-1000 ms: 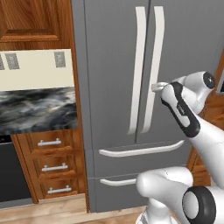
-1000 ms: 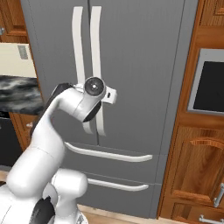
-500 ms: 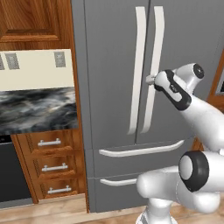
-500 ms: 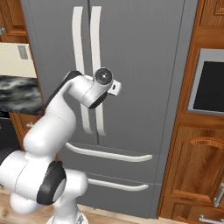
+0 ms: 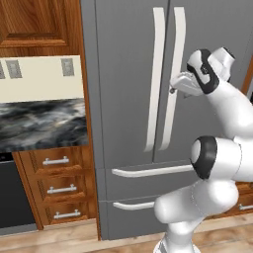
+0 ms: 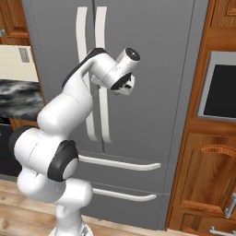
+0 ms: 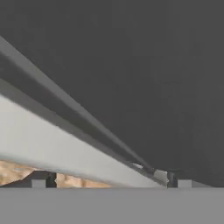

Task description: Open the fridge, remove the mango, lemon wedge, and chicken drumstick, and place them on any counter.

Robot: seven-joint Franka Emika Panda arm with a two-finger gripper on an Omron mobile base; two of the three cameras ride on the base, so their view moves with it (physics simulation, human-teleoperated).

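Grey fridge (image 5: 128, 99) doors are both shut in the left base view, so the mango, lemon wedge and chicken drumstick are presumably inside, unseen. The gripper (image 5: 174, 87) sits at the right door's white handle (image 5: 174, 79), fingers apart; whether the bar lies between them I cannot tell here. Black marbled counter (image 5: 42, 123) lies to the left, near enough for later placing.

From the right base view, the hand (image 6: 123, 87) hangs just beside that handle (image 6: 102, 69), perhaps slightly off to one side. Closing now could pinch air or clip the bar's edge.

Seen from the hand view, the pale handle (image 7: 65, 148) runs slanted across, and the fingertips (image 7: 39, 179) stand wide. A skewed grasp may slip when pulling.
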